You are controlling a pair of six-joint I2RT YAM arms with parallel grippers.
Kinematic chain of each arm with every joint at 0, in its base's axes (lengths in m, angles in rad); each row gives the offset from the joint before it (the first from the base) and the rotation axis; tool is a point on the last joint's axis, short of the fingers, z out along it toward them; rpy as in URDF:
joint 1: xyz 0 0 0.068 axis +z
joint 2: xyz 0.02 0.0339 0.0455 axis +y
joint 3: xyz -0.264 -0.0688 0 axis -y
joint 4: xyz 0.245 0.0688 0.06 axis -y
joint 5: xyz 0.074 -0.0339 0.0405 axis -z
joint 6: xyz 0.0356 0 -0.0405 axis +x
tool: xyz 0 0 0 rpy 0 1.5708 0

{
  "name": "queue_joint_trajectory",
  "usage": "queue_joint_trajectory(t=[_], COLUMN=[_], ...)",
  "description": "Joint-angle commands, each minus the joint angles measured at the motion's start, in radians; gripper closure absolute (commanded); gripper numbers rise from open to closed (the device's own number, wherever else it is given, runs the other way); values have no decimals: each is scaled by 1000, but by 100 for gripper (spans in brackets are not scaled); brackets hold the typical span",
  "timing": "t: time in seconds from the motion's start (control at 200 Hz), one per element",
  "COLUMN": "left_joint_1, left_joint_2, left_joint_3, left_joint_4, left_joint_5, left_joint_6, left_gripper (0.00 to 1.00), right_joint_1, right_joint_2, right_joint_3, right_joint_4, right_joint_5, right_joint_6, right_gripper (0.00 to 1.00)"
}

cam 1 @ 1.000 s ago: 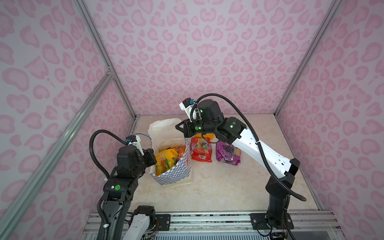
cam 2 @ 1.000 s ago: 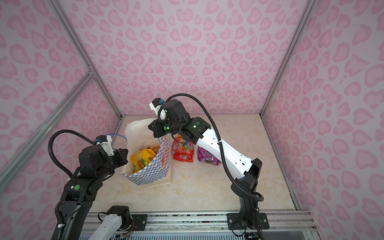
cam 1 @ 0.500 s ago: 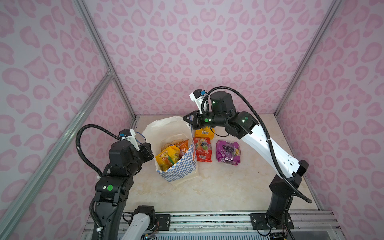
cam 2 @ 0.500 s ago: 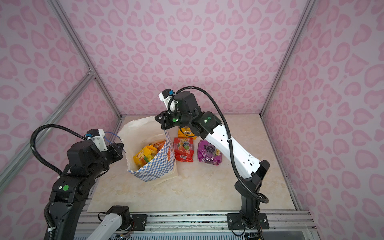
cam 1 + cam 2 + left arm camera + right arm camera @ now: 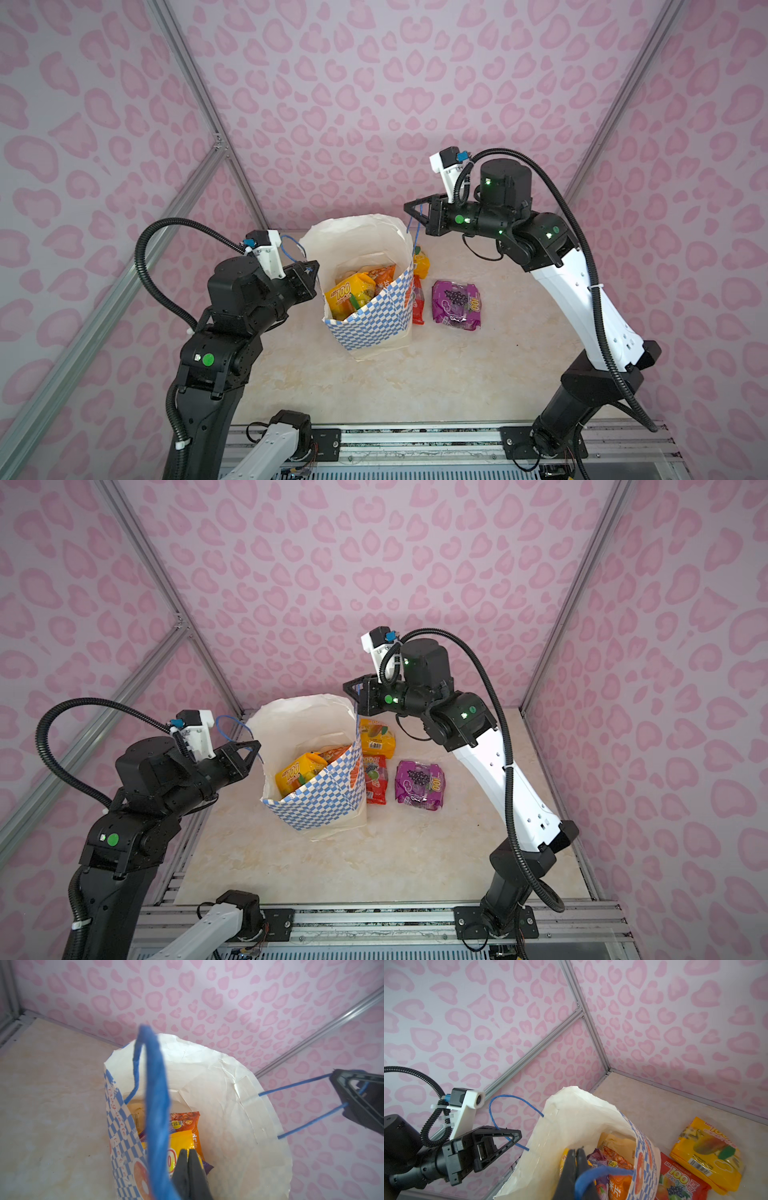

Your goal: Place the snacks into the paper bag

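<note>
The paper bag [image 5: 368, 332] [image 5: 318, 808] hangs upright over mid-table with its mouth pulled wide. My left gripper [image 5: 313, 266] [image 5: 255, 746] [image 5: 188, 1151] is shut on one blue cord handle [image 5: 155, 1105]. On the opposite side, my right gripper [image 5: 409, 205] [image 5: 347, 685] [image 5: 576, 1151] is shut on the other handle [image 5: 602, 1172]. Inside the bag lie a yellow pouch [image 5: 349, 293] [image 5: 180, 1142], an orange chips bag [image 5: 380, 274] [image 5: 618, 1184] and a purple packet [image 5: 596, 1157]. On the table beside the bag lie three more snacks: a yellow pouch [image 5: 376, 737] [image 5: 710, 1153], a red one [image 5: 375, 781] [image 5: 679, 1182] and a purple one [image 5: 456, 304] [image 5: 419, 784].
Pink patterned walls with metal frame posts [image 5: 199, 124] close in the beige tabletop [image 5: 415, 382] on three sides. The arm bases sit on a rail [image 5: 415, 440] along the front edge.
Both grippers have risen and drawn apart with the handles. The bag has been lifted off the table and a little to the right and now hangs more upright with a wider mouth.
</note>
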Motion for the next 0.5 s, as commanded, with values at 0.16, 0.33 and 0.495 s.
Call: queue_joint_trajectory(t=[0.16,0.33,0.495], left_joint_1=[-311,-443,-540], left_joint_2=[266,508,794], left_joint_3=[193,383,679], left_joint_4=[182,190,143], left_joint_5=[-98,-96,-39], left_joint_6=[24,47,59], left_gripper=[97,97,97], right_joint_1=[-171,-358,-556], right_joint_2=[-154,-304,-429], right_joint_3=[-92,-211,-280], right_joint_4=[64,54,29], right_joint_5=[78,142,193], right_joint_6=[35,72,92], right_gripper=[100,100,100])
